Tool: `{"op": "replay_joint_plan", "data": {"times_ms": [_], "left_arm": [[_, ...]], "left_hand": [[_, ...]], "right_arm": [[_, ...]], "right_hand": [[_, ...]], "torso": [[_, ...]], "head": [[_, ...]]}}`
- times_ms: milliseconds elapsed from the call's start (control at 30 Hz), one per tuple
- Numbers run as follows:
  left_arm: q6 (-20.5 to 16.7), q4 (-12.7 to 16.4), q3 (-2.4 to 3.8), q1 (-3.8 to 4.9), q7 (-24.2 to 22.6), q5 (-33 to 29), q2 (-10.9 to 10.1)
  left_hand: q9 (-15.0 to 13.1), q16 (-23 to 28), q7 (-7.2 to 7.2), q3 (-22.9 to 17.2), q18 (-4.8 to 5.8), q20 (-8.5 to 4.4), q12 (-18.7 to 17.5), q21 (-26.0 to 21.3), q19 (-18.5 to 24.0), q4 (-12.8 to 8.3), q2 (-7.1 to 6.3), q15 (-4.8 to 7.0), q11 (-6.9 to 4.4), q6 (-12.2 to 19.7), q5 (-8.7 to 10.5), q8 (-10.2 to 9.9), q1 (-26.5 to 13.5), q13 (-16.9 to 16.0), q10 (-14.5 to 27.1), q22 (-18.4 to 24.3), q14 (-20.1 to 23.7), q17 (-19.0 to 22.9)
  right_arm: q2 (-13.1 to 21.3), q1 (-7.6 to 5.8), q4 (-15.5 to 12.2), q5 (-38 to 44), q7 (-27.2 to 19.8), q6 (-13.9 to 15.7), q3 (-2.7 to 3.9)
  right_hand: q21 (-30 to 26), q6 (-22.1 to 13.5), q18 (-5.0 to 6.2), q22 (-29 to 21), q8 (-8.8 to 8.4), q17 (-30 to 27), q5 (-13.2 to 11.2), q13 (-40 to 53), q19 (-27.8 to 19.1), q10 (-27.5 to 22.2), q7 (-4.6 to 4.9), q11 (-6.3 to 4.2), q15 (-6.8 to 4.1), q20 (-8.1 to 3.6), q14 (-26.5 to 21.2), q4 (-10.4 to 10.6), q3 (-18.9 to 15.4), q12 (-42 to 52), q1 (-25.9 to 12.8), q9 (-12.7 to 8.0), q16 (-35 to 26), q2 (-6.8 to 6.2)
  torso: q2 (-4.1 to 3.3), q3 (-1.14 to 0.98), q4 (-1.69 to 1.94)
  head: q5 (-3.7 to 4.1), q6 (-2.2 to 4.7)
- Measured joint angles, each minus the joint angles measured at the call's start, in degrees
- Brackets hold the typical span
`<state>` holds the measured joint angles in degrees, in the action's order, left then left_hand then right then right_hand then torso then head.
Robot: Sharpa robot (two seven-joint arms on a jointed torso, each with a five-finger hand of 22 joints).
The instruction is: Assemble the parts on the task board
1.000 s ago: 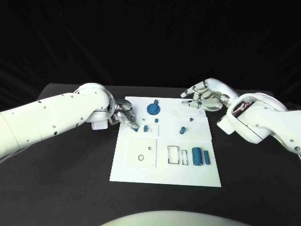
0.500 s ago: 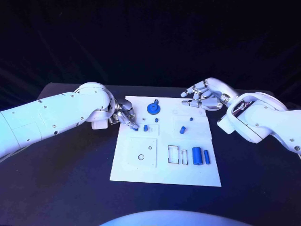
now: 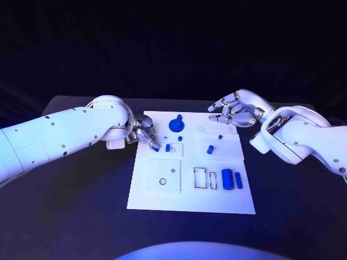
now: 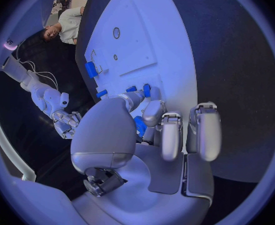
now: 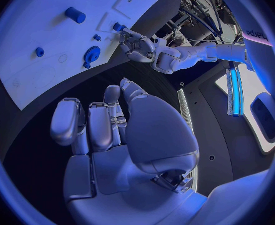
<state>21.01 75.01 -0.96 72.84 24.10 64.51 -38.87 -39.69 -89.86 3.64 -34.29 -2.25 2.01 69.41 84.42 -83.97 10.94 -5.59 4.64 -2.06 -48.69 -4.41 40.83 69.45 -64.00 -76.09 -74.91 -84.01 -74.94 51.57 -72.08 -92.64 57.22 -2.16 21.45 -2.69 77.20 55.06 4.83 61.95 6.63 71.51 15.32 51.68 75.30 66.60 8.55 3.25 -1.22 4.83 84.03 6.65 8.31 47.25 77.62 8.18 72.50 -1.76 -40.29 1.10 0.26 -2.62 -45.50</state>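
Nothing has shifted: your left hand [image 3: 142,134] still pinches a small blue part [image 3: 155,148] at the task board's [image 3: 191,201] nine o'clock edge; right hand [image 3: 233,112] curled, empty. Part looks rigid, light, likely slippery; grip its sides.

Left arm [image 3: 56,132]: white, enters from the left edge, reaching inward. Left hand [image 3: 141,132]: silver, low, fingers [image 4: 169,135] pointing down and partly curled; the fingertips pinch a small blue part. Right arm [image 3: 310,142]: white, enters from the right edge, bent back toward the far side. Right hand [image 3: 233,112]: silver, raised, fingers [image 5: 90,122] loosely curled inward, holding nothing.
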Motion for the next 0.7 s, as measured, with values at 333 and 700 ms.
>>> {"op": "replay_joint_plan", "data": {"times_ms": [333, 700], "left_arm": [[-0.5, 0.09, 0.03, 0.05, 1.98, 0.32, 0.6], [-1.75, 0.05, 0.02, 0.05, 3.49, 0.32, 1.08]], "left_hand": [[-0.04, 0.0, -0.91, 0.38, -0.01, -0.37, 0.82, 0.57, 0.03, 1.0, 0.41, 0.27, -0.19, -1.32, -0.47, 0.11, -3.26, -1.21, -0.77, 0.0, 0.13, 0.0], [-0.23, 0.0, -2.25, 0.6, -0.01, -0.57, 1.15, 1.02, -0.17, 1.23, 0.38, 0.48, -0.41, -2.98, -0.5, 0.13, -4.6, -1.78, -1.22, 0.0, -0.08, 0.01]], "right_arm": [[0.12, 0.0, -0.19, 0.0, 0.05, -0.17, 0.0], [0.16, -0.01, -0.52, 0.0, 0.06, -0.26, 0.01]], "right_hand": [[-0.24, 0.0, -0.01, -0.23, 0.0, -0.16, 0.21, -0.11, -0.21, 0.0, 0.0, 0.0, 0.0, 0.22, 0.0, 0.16, 0.16, 0.0, -0.25, -0.01, -0.34, 0.25], [-0.24, 0.0, 0.0, -0.23, 0.0, -0.16, 0.55, -0.16, -0.21, 0.0, 0.0, 0.0, 0.0, 0.21, 0.0, 0.32, 0.0, 0.0, -0.25, -0.01, -0.34, 0.25]], "torso": [[0.0, 0.0, 0.0], [0.0, 0.01, -0.03]], "head": [[-0.02, -0.03], [0.0, 0.13]]}}
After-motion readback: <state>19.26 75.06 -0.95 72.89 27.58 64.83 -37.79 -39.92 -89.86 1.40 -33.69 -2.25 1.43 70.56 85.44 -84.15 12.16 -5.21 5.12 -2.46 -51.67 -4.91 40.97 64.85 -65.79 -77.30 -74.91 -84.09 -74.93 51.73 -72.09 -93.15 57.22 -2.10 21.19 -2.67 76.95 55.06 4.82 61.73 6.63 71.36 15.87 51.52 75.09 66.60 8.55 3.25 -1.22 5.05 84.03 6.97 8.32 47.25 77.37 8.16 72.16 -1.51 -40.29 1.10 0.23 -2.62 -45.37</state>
